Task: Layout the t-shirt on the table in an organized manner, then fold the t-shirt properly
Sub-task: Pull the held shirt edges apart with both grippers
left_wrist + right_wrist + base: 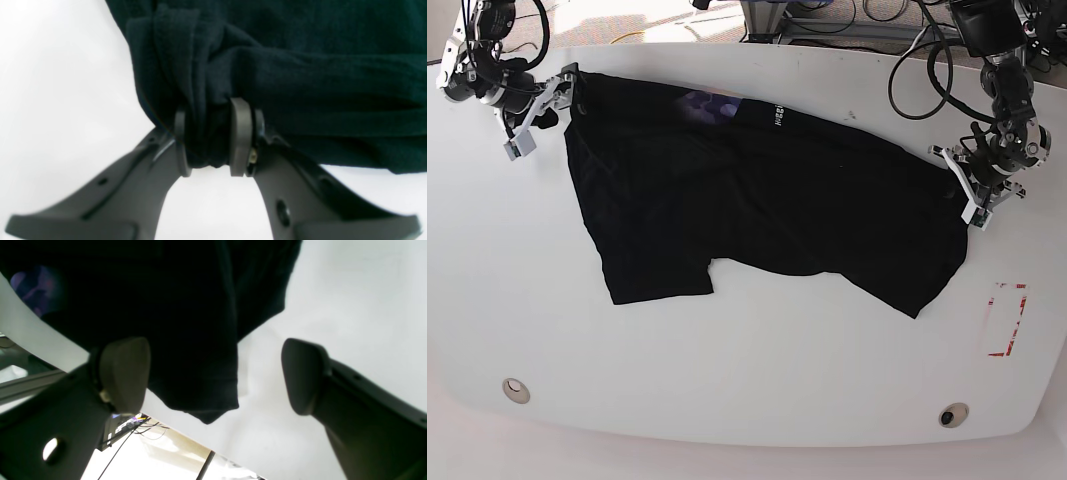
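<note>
Left gripper (pixel 213 140) pinches a bunched fold of the black t-shirt (pixel 757 200) at the garment's 3 o'clock edge, its fingertips showing against the cloth. At 10 o'clock the right gripper (pixel 213 376) stands spread wide, one corner of the shirt hanging between its pads (pixel 125 373) without clear contact. On the white table (pixel 747 380) the shirt lies spread, the neck label's lettering too small to read.

white lettering (pixel 778 117) too small to read, purplish patch (pixel 35 290) blurred
</note>
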`<action>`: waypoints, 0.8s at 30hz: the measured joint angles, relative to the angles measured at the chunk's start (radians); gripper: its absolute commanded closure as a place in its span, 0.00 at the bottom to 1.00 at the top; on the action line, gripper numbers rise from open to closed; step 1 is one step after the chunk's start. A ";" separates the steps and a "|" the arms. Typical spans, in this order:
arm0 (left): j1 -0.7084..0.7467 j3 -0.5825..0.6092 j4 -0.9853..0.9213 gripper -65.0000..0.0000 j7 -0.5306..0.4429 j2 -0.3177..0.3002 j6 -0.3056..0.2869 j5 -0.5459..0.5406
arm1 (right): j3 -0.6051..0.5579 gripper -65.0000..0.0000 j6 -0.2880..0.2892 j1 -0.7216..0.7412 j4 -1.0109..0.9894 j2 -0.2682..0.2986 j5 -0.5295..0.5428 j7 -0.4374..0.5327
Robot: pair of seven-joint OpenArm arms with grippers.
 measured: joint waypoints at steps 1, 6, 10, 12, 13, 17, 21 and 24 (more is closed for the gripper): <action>0.000 0.000 0.000 0.79 0.000 0.000 0.000 0.000 | -0.001 0.11 0.000 0.002 0.000 -0.001 0.004 0.001; 0.000 0.000 0.000 0.79 0.000 -0.001 0.000 0.000 | -0.001 0.18 0.000 0.002 -0.001 -0.001 0.014 0.003; 0.000 0.000 0.000 0.79 0.000 -0.001 0.000 0.000 | -0.001 0.20 0.000 0.002 -0.012 -0.002 -0.008 0.003; 0.000 0.000 0.000 0.79 0.000 -0.001 0.000 0.000 | -0.001 0.20 0.000 0.002 -0.025 -0.010 -0.040 0.005; 0.000 0.000 0.000 0.79 0.000 -0.001 0.000 0.000 | -0.001 0.20 -0.001 0.003 -0.032 -0.015 -0.054 0.006; 0.000 0.000 0.000 0.79 0.000 -0.001 0.000 0.001 | 0.000 0.20 0.004 0.005 -0.053 -0.034 -0.057 0.029; 0.000 0.000 0.000 0.79 0.000 -0.002 0.000 0.000 | 0.000 0.22 0.003 0.010 -0.055 -0.043 -0.065 0.037; 0.000 0.000 0.000 0.79 0.000 -0.003 0.000 0.000 | -0.001 0.31 0.003 0.008 -0.055 -0.043 -0.066 0.037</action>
